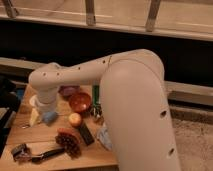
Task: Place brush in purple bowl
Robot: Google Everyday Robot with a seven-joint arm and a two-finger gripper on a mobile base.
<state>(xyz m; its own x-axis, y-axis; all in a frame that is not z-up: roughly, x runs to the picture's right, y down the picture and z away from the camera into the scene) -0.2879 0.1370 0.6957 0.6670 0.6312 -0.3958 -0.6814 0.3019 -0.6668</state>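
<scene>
Brush (35, 152) lies flat at the near-left corner of the worktop (47, 134). Its blocky dark head is nearest that corner and its black handle runs right, along the near edge. Nothing is holding it.

The gripper (46, 111) hangs under the white wrist joint by the left edge, about halfway back. That puts it farther in than the brush and apart from it, with bare wood between them. I cannot tell how wide it stands or whether it grips anything, since the wrist housing covers it.

A blue object (50, 118) sits right at the gripper.

The dark red grape bunch (70, 144) sits just right of the handle tip. A flat black block (86, 134) is beside that, and a pale blue cloth (104, 136) is farther right.

A small orange ball (75, 119) sits mid-table. The red-orange bowl (80, 102) is behind the ball.

The purple bowl (68, 91) is behind that, toward the far edge. It touches or nearly touches the red-orange bowl and is partly hidden by the arm. It is well apart from the brush.

A sliver of green tray (95, 93) shows at the far right, against the big arm housing.
</scene>
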